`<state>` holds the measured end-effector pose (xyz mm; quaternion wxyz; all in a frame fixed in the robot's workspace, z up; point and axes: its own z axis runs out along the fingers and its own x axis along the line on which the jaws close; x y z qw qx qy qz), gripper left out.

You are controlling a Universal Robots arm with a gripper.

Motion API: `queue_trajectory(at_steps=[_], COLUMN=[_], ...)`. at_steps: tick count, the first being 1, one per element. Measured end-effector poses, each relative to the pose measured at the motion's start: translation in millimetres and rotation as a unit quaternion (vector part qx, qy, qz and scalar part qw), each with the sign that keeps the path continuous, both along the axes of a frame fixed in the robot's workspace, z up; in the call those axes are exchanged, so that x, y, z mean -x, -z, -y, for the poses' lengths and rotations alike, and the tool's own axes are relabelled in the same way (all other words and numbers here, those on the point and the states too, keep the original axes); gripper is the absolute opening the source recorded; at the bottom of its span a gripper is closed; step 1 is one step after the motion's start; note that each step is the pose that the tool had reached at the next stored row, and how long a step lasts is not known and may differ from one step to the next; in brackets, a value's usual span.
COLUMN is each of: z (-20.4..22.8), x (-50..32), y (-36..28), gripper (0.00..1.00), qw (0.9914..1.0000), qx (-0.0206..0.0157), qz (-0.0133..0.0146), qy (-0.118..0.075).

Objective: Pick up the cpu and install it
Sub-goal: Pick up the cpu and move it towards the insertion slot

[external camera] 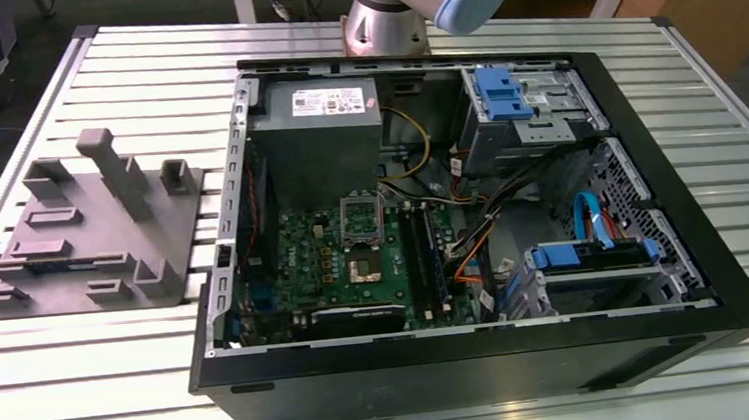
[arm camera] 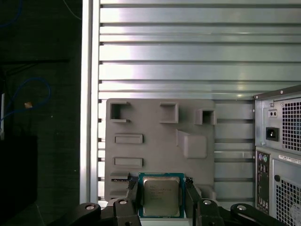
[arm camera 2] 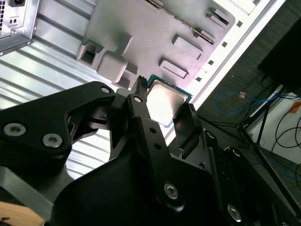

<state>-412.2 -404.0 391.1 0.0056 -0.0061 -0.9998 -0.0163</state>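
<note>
from my station i see the open computer case (external camera: 494,363) lying on the slatted metal desk (external camera: 161,387); inside it sit a green motherboard (external camera: 310,265), a grey power supply (external camera: 321,124) at the far end, drive cages with blue latches (external camera: 520,93) on the exterior view's right, and loose cables between them; on the motherboard the socket (external camera: 367,267) lies uncovered, its silver cover plate (external camera: 362,219) swung up just beyond it; beside the case, on the exterior view's left, a grey fixture tray (external camera: 83,243) with posts and shallow pockets rests on the desk; the arm (external camera: 393,13) rises at the far edge of the desk.

in both wrist views the hand (arm camera: 161,183) pinches the cpu (arm camera: 161,197) by two opposite edges, one black finger (arm camera: 133,192) on each side; the cpu hangs in the air over the desk, with the grey tray beyond it and the rear of the case off to one side; it is a small flat square, silvery-grey metal on top with faint print, ringed by a thin green border; in the second wrist view its top (arm camera 2: 164,101) catches the light and looks pale and slightly glossy.
</note>
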Motion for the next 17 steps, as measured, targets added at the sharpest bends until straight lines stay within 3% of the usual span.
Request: queue_trajectory(at_steps=[17], z=[0.0], x=[-11.5], y=[0.0], gripper=[0.47], qw=[1.00000], qx=[0.0000], qz=[0.0000], qy=[0.000])
